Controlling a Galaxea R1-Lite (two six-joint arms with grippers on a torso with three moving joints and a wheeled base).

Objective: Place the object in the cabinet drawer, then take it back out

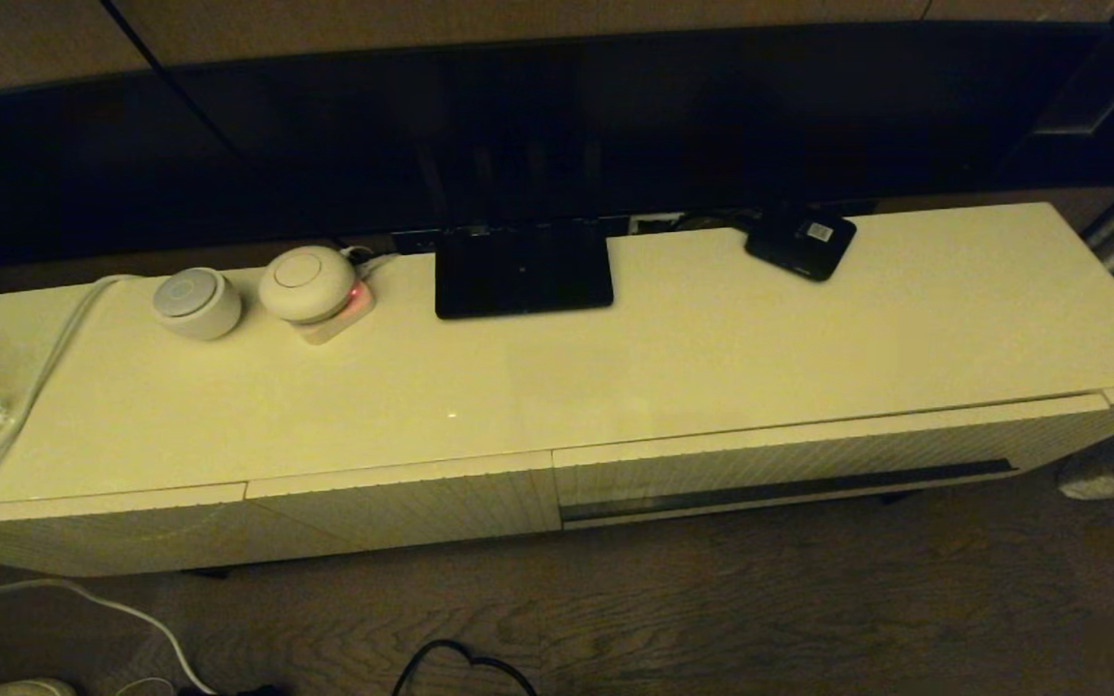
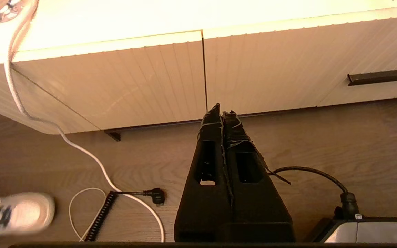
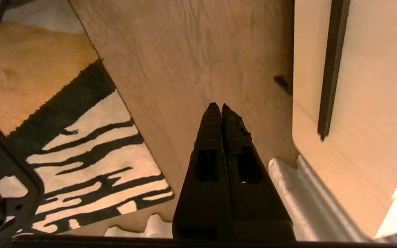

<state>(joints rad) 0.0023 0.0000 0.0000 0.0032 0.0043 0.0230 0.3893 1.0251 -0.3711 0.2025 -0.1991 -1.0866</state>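
Note:
The cream ribbed cabinet drawer (image 1: 808,454) with its long dark handle slot (image 1: 789,488) is pushed in, at the cabinet's right half; the drawer (image 2: 374,48) and its slot (image 2: 383,76) show in the left wrist view, and the drawer (image 3: 374,103) in the right wrist view. The black umbrella is out of view. My left gripper (image 2: 222,109) is shut and empty, low over the floor before the seam between two front panels. My right gripper (image 3: 218,107) is shut and empty, above the floor off the drawer's right end. Neither arm appears in the head view.
On the cabinet top (image 1: 615,367) stand a flat black stand (image 1: 522,268), a small black box with a white label (image 1: 802,242), two round white devices (image 1: 196,302) (image 1: 308,282) and a white cable (image 1: 35,387). Cables (image 2: 91,158) and a shoe (image 2: 16,213) lie on the floor; a striped rug (image 3: 81,165) is nearby.

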